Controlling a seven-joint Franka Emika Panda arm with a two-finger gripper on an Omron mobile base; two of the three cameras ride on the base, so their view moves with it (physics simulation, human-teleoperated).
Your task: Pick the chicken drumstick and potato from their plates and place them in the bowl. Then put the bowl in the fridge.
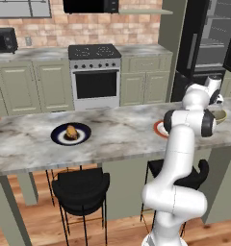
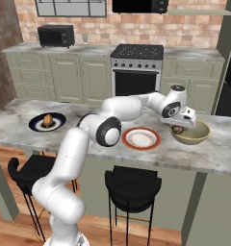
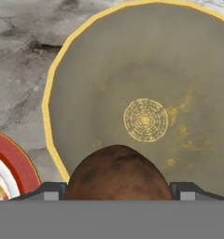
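My gripper (image 3: 117, 190) is shut on a brown potato (image 3: 117, 172) and holds it just above the near rim of the olive-yellow bowl (image 3: 146, 93). The bowl (image 2: 190, 134) stands on the marble island beside the orange-red-rimmed plate (image 2: 141, 139), whose white centre is bare. In the right base view the gripper (image 2: 179, 127) hangs over the bowl's left side. The chicken drumstick (image 1: 71, 131) lies on the navy-rimmed plate (image 1: 59, 138) far to the left. The black fridge (image 1: 209, 33) stands open behind the island.
The island's front edge (image 2: 136, 166) runs close below the plates, with black stools (image 2: 132, 185) under it. A steel oven (image 1: 95, 79) and green cabinets line the back wall. A microwave (image 2: 55, 35) sits on the back counter.
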